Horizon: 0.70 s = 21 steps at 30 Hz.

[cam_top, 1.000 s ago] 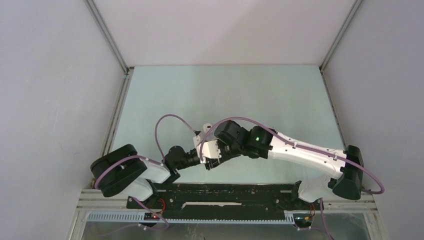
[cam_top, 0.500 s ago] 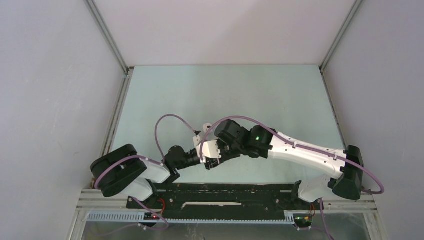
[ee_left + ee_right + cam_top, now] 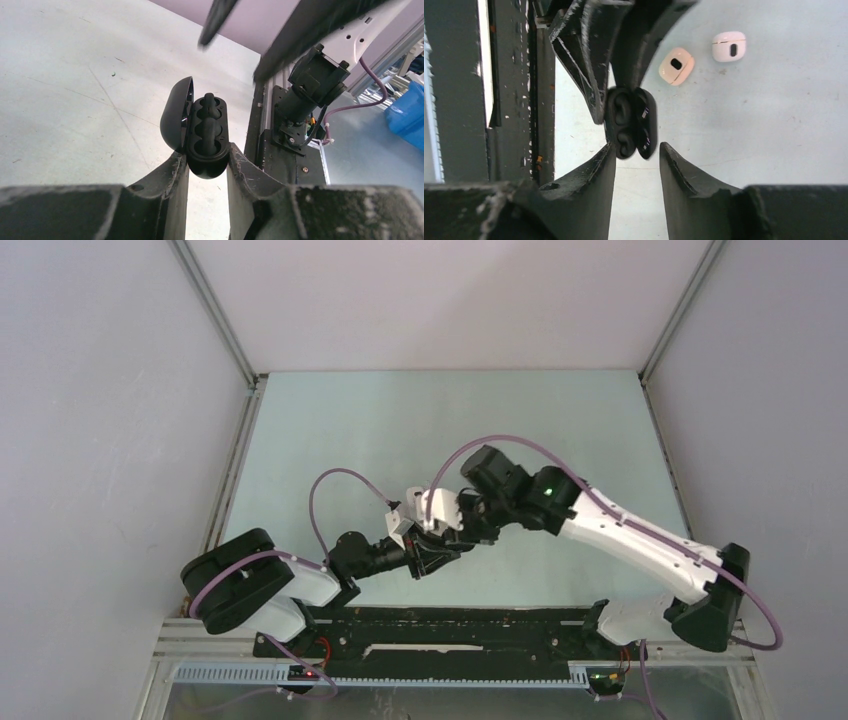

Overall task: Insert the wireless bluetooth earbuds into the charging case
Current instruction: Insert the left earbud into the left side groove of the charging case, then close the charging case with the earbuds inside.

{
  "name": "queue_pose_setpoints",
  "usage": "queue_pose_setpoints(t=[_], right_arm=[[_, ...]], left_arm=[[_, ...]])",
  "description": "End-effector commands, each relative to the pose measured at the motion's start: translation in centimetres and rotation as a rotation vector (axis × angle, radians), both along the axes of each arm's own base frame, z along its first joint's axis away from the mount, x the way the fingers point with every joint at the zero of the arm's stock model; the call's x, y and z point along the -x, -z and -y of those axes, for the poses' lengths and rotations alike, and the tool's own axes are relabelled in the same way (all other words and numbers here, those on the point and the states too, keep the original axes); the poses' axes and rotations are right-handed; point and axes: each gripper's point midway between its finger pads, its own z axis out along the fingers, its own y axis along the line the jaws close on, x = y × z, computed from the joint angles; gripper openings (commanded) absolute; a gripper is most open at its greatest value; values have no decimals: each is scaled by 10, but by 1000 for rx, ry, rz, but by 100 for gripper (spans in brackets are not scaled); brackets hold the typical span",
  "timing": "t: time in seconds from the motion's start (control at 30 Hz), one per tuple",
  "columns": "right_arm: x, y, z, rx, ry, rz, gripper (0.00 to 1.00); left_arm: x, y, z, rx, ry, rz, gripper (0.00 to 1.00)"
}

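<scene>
The black charging case point(image 3: 207, 130) is off the table, with my left gripper point(image 3: 207, 160) shut on its lower end. Its lid point(image 3: 175, 117) is swung open to the left. Dark rounded shapes sit in its two wells point(image 3: 621, 122). I cannot tell whether they are earbuds or bare wells. My right gripper point(image 3: 637, 150) is open, its fingertips up and clear of the case. From above, both grippers meet near the table's front middle, left point(image 3: 425, 560) and right point(image 3: 447, 533), and they hide the case.
Two small closed cases lie on the pale table point(image 3: 774, 110): a pinkish-white one point(image 3: 676, 65) and a white one point(image 3: 729, 46). The black base rail point(image 3: 450, 625) runs along the near edge. Grey walls enclose the table on three sides.
The right gripper has opened from shut. Its arm has lifted and shifted back and to the right, off the case. The left gripper has kept still, holding the case.
</scene>
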Motion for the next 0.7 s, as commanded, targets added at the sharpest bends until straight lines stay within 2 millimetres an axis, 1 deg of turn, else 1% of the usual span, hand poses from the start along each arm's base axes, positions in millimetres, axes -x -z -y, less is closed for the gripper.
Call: queue_pose_setpoints(t=[0.0, 0.03, 0.07, 0.1, 0.13, 0.2, 0.3, 0.33, 0.4, 0.5, 0.6, 0.67], right_arm=[[5, -62, 6, -229, 7, -55, 41], [-3, -66, 12, -253, 38, -63, 41], [-9, -70, 17, -286, 63, -76, 45], [-13, -73, 21, -326, 80, -95, 52], [-13, -75, 24, -377, 78, -145, 61], [-19, -68, 30, -434, 101, -214, 83], [-29, -42, 35, -442, 160, -312, 99], [-28, -32, 35, -437, 162, -352, 100], [-28, -19, 32, -438, 168, -419, 100], [-20, -1, 25, -435, 127, -499, 100], [-12, 6, 19, -438, 75, -562, 100], [1, 5, 18, -434, 19, -586, 100]], left_arm=[[-2, -15, 1, 50, 1, 42, 0], [-2, -14, 1, 49, 2, 42, 0], [-2, -15, 1, 50, 5, 43, 0], [-2, -15, 1, 50, 6, 45, 0], [-1, -14, 1, 49, 10, 46, 0], [0, -14, 2, 48, 17, 49, 0], [2, -15, 3, 53, 33, 56, 0], [3, -14, 3, 53, 39, 58, 0], [6, -15, 4, 59, 55, 69, 0], [8, -14, 4, 58, 66, 67, 0], [8, -13, 5, 51, 67, 61, 0], [5, -11, 6, 46, 57, 49, 0]])
